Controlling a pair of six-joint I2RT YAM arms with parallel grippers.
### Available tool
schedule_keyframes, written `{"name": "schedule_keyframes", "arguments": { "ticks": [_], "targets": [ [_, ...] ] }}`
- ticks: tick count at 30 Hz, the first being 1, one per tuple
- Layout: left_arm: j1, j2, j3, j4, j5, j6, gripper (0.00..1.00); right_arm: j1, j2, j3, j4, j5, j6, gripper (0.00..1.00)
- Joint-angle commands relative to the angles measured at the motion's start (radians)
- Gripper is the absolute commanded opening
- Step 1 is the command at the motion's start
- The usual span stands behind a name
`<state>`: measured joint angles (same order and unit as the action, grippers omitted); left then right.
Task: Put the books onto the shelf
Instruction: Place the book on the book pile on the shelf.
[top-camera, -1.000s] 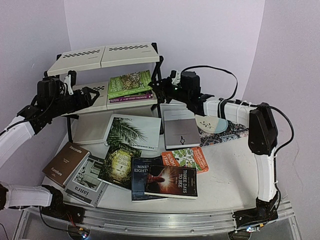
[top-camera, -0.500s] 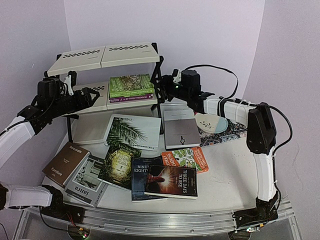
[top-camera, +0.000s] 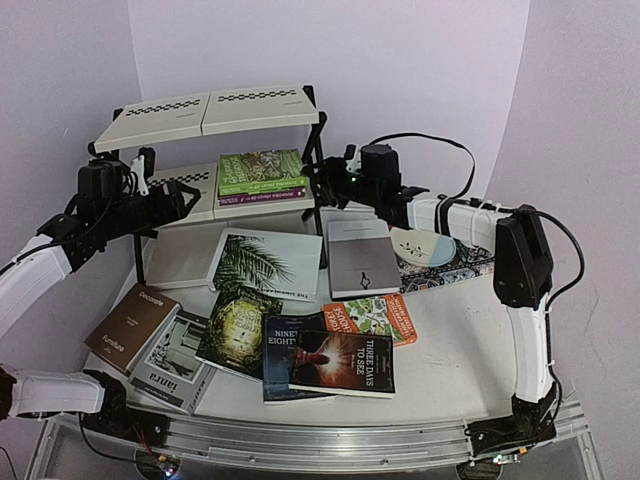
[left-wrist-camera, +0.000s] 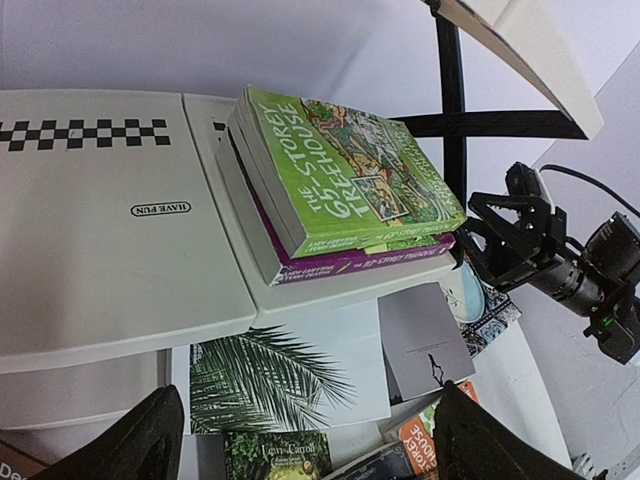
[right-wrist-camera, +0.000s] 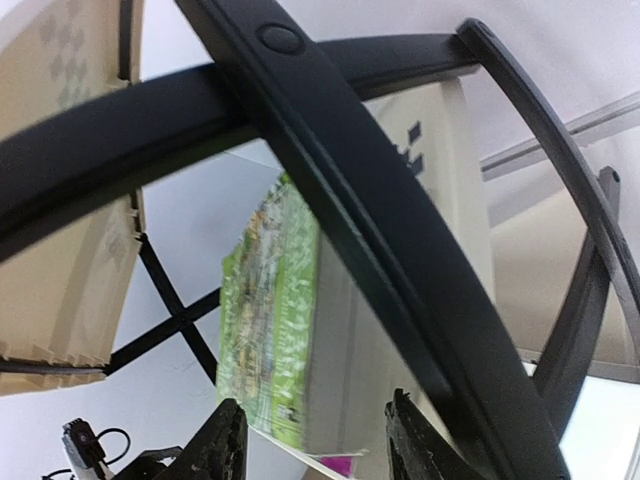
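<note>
The shelf (top-camera: 180, 118) has two cream tiers in a black frame. On its lower tier a green Treehouse book (top-camera: 260, 170) (left-wrist-camera: 340, 165) lies flat on a purple one (left-wrist-camera: 360, 262). My right gripper (top-camera: 328, 182) (right-wrist-camera: 315, 440) hovers at the shelf's right side, open, its tips just short of the green book (right-wrist-camera: 270, 330) and holding nothing. My left gripper (top-camera: 185, 195) (left-wrist-camera: 315, 445) hangs open in front of the lower tier's left half. Several books lie on the table: a white palm-leaf one (top-camera: 262, 262), a grey one (top-camera: 360, 258), an orange Treehouse (top-camera: 370, 318) and dark novels (top-camera: 340, 362).
A patterned placemat (top-camera: 470, 265) with a pale plate (top-camera: 425, 245) lies right of the grey book. A brown book (top-camera: 130, 325) and a grey one (top-camera: 175, 368) sit near the table's front left. The shelf's black cross-brace (right-wrist-camera: 380, 230) runs close past my right wrist.
The green book, held tilted a second ago, now lies flat on the purple one. My right gripper has opened and let it go. The left arm has barely moved.
</note>
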<state>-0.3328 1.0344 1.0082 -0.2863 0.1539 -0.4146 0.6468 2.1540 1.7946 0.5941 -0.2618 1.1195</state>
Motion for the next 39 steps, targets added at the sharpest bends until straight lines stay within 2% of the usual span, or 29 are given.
{"name": "schedule_keyframes", "arguments": {
  "ticks": [1,14,23,29,39],
  "targets": [
    [0.004,-0.013,-0.010,0.039,-0.012,0.024,0.88,0.007,-0.057,0.017,0.004,-0.023,-0.047,0.45],
    [0.005,-0.003,-0.003,0.043,-0.009,0.037,0.88,0.020,-0.024,0.109,-0.041,-0.053,-0.086,0.32],
    [0.005,-0.011,-0.012,0.043,-0.002,0.037,0.89,0.020,-0.049,0.087,-0.046,-0.052,-0.087,0.34],
    [0.004,-0.029,-0.051,0.042,0.046,0.024,0.91,0.020,-0.173,-0.047,-0.047,-0.042,-0.127,0.37],
    [-0.008,-0.036,-0.177,0.047,0.267,-0.119,0.92,0.021,-0.443,-0.424,-0.068,-0.102,-0.161,0.40]
  ]
}}
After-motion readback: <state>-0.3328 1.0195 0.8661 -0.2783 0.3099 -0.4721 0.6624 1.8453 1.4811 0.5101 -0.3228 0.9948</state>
